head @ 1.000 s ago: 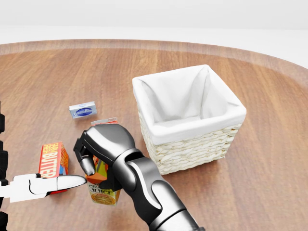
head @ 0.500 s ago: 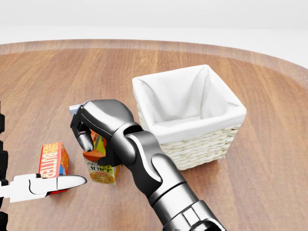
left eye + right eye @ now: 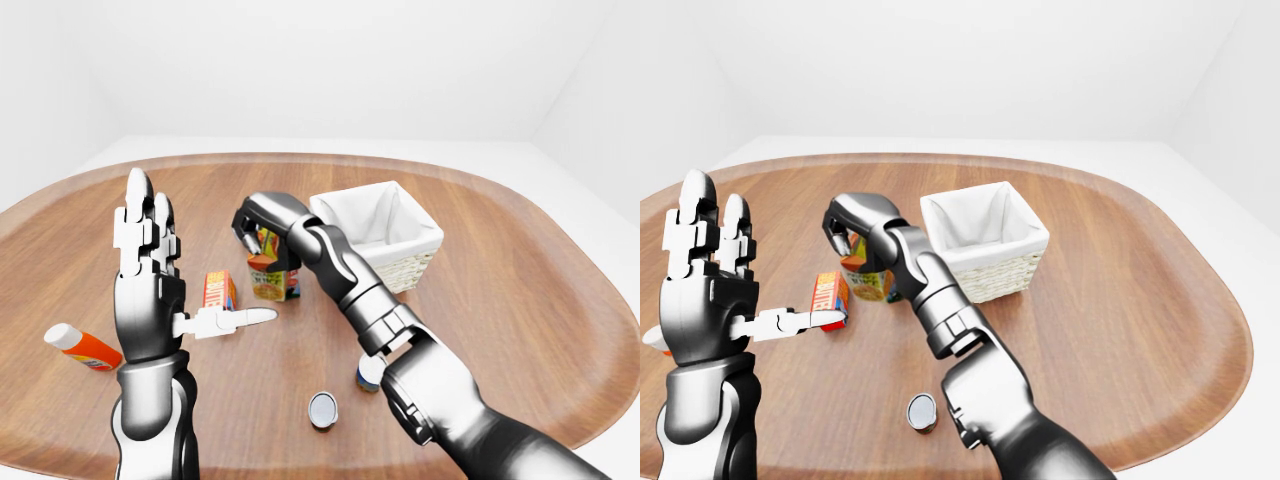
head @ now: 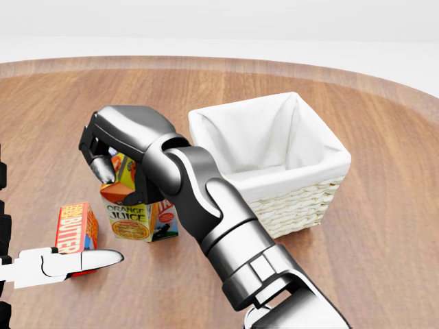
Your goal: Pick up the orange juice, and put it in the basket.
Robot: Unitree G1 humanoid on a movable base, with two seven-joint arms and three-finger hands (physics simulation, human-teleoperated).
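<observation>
Head view, from left to right: the orange butter box [image 4: 75, 229] stands on the brown wooden table [image 4: 384, 205], the left hand [image 3: 150, 262] is only partly in view, and the right hand [image 4: 113, 147] grips the top of the orange juice carton [image 4: 137, 209], lifted beside the white-lined wicker basket [image 4: 274, 164]. A weak top grip may let the carton swing, slip, or hit the basket rim.

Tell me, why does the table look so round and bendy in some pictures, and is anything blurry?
In the left-eye view the brown wooden table looks round because its edge really is rounded; its top is flat. In the head view it looks flat too, and the print on the orange juice carton held by the shiny dark right hand is sharp. Light is soft and even, shadows faint, with only mild glints on the hand.
</observation>
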